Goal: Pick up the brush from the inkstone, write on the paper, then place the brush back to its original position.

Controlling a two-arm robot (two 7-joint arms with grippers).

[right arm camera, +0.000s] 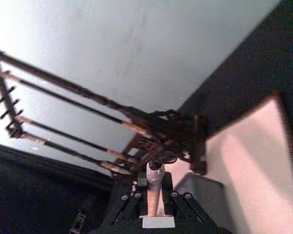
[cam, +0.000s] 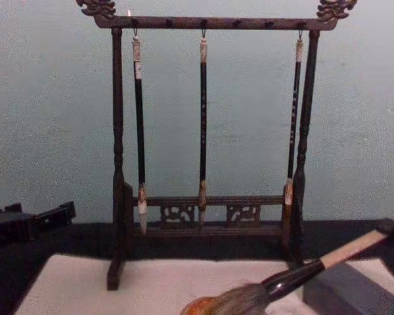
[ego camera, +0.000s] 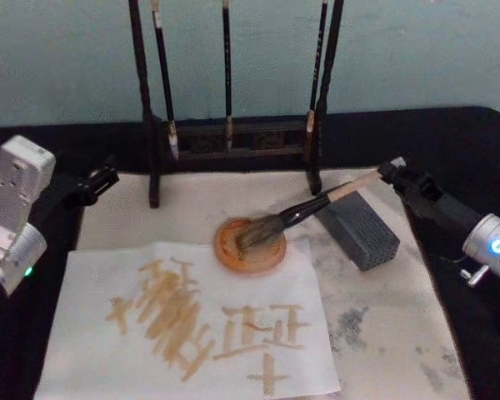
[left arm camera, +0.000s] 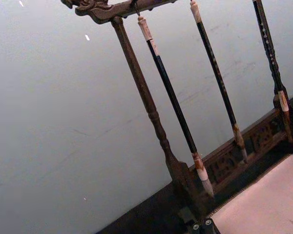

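Note:
The brush (ego camera: 317, 202) lies slanted, its bushy bristle head on the round orange-brown inkstone (ego camera: 271, 260) and its pale handle rising to the right over a grey block (ego camera: 362, 232). My right gripper (ego camera: 392, 173) is shut on the handle's end, and the handle (right arm camera: 155, 192) shows between its fingers in the right wrist view. In the chest view the brush (cam: 302, 272) slopes down from my right gripper (cam: 393, 228). The paper (ego camera: 192, 325) lies in front of the inkstone and bears ochre brush strokes. My left gripper (ego camera: 98, 180) is parked at the left, open and holding nothing.
A dark wooden rack (cam: 210, 23) with three thin black-handled brushes (cam: 203, 118) stands at the back of an off-white mat (ego camera: 383, 333) stained with grey. A black cloth (ego camera: 483, 142) covers the table around it. A pale wall stands behind.

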